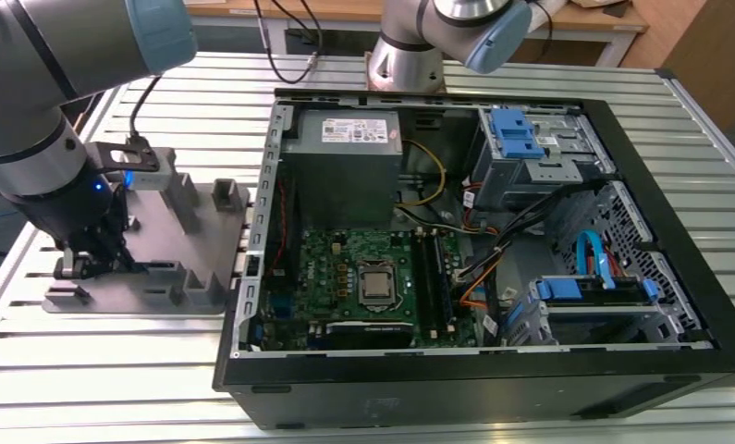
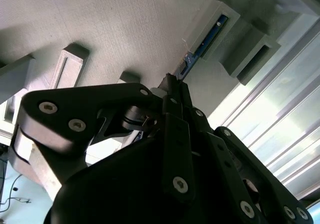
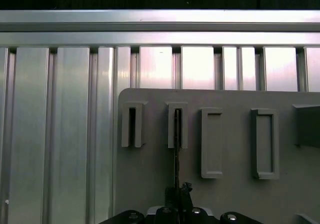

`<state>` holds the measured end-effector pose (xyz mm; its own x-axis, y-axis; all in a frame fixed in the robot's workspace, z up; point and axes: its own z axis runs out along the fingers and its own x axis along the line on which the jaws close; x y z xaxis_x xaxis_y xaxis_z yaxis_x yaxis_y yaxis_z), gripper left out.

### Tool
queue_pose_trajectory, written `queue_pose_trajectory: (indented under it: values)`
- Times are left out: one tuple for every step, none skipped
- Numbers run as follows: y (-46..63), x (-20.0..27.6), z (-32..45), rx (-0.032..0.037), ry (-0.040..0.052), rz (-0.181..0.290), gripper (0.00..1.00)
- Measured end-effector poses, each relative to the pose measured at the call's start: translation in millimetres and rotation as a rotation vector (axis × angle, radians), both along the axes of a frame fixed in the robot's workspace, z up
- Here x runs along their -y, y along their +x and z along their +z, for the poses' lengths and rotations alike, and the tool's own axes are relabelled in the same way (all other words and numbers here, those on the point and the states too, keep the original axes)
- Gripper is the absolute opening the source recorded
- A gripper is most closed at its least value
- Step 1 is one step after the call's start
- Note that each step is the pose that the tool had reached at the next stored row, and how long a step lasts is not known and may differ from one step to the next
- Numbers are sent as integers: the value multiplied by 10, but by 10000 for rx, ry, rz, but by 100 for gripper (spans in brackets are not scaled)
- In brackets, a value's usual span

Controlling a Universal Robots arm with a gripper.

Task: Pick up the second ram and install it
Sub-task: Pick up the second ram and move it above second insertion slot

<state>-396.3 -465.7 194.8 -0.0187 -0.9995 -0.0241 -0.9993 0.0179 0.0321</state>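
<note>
Gripper: black linkage body, closest to the lens in the second wrist view, with its tip lowered to the grey plate. In the exterior view it hangs under the arm's wrist at 9 o'clock of the computer case.
Grip: shut, cannot tell whether it is clamped on something thin. The tip sits right at the near end of the memory stick.
Memory stick: thin blue-green board standing on edge in a narrow slotted post of the plate, outside the computer. In the first wrist view it reads as a thin dark line running from that post to the gripper's tip.
Plate: matt grey plastic lying flat on the table, with upright posts on it.
Posts: four in a row in the first wrist view, two narrow and two wider. The stick is in the narrow one that neighbours a wider one.
Table: ribbed aluminium slats carrying both plate and case. The plate lies just beside the case wall.
Arm: grey tube with pale blue caps, reaching down over the plate.
Computer case: black, lying on its side with the open side up.
Motherboard: green, in the 7 o'clock part of the case, with the processor on it.
Memory slots: long and dark, at 3 o'clock of the processor. Cannot tell whether any is filled.
Power supply: grey box at 12 o'clock of the motherboard.
Drive bays: blue latch at 1 o'clock of the case.
Other arm base: silver column at 12 o'clock, beyond the case.
</note>
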Motion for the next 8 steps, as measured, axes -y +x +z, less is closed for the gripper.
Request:
queue_pose_trajectory:
  values:
    - [0,0,1,3,3,0,14]
    - [0,0,6,3,3,0,14]
    - [0,0,16,1,1,0,14]
    - [0,0,28,1,1,0,14]
    - [0,0,41,1,1,0,14]
    - [0,0,57,1,1,0,14]
    - [0,0,72,1,1,0,14]
    - [0,0,88,1,0,0,14]
